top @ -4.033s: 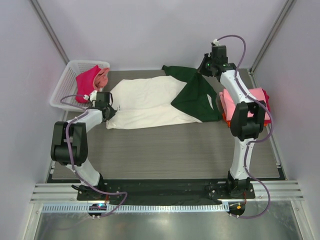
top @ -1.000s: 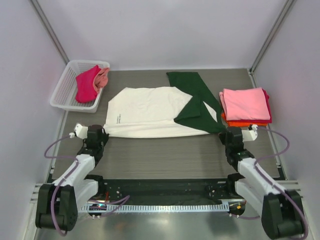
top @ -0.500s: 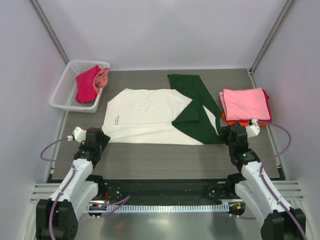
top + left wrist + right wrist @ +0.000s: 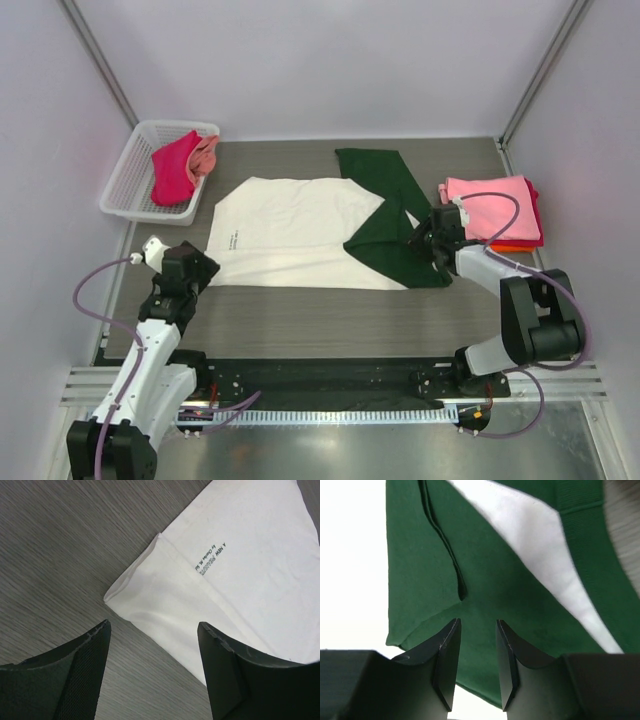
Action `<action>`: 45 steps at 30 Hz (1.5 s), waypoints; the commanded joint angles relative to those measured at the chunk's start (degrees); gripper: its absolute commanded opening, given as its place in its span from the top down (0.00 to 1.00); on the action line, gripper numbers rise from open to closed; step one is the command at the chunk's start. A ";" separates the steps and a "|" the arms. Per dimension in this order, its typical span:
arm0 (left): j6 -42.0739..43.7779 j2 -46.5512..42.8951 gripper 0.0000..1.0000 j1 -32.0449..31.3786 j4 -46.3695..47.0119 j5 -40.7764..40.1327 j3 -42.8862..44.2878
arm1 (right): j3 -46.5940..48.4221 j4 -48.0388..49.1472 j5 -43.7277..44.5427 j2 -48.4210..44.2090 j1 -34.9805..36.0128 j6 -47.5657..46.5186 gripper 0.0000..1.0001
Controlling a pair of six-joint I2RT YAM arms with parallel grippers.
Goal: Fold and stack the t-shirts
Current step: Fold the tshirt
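Note:
The cream t-shirt [image 4: 290,235] with dark green sleeves lies flat in the middle of the table. One sleeve [image 4: 392,245] is folded over its right side. My left gripper [image 4: 198,268] stands open just off the shirt's near-left corner [image 4: 150,587], with only table and cloth edge between its fingers [image 4: 90,650]. My right gripper [image 4: 418,238] hovers open over the folded green sleeve [image 4: 485,580], with nothing pinched between its jaws. A folded stack with a pink t-shirt [image 4: 495,205] on top lies at the right. More t-shirts, a magenta one [image 4: 172,168] among them, lie in the basket.
The white mesh basket [image 4: 122,190] stands at the back left corner. The second green sleeve [image 4: 375,168] stretches toward the back wall. An orange layer [image 4: 512,246] shows under the pink stack, close to my right arm. Grey walls close in the table.
Both grippers have let go of the shirt's near hem and opened. The right arm has swung back and left onto the green sleeve. The left gripper has drawn back slightly from the corner.

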 commanded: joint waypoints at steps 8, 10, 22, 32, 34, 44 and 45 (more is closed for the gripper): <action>3.74 1.07 0.29 0.23 2.34 1.69 1.31 | 6.85 6.15 -1.37 8.59 2.35 0.63 0.60; 3.65 1.25 0.29 0.23 2.60 2.04 1.40 | 6.85 6.77 -1.37 9.65 2.78 0.99 0.60; 3.56 -0.95 0.29 0.23 2.51 3.01 0.78 | 8.61 8.79 1.88 13.79 3.31 2.04 0.87; 3.30 1.16 0.29 0.23 3.30 5.20 1.05 | 15.10 5.89 3.03 14.57 4.63 1.08 0.99; 3.21 1.51 0.29 0.23 3.56 5.56 1.05 | 17.56 5.37 2.94 16.24 4.98 1.16 0.99; 2.77 2.65 0.29 0.23 4.27 6.70 1.13 | 30.74 3.52 3.03 26.43 9.02 0.02 0.99; 2.51 2.83 0.29 0.23 4.36 6.70 0.96 | 32.93 3.52 2.94 27.22 9.38 -0.15 0.99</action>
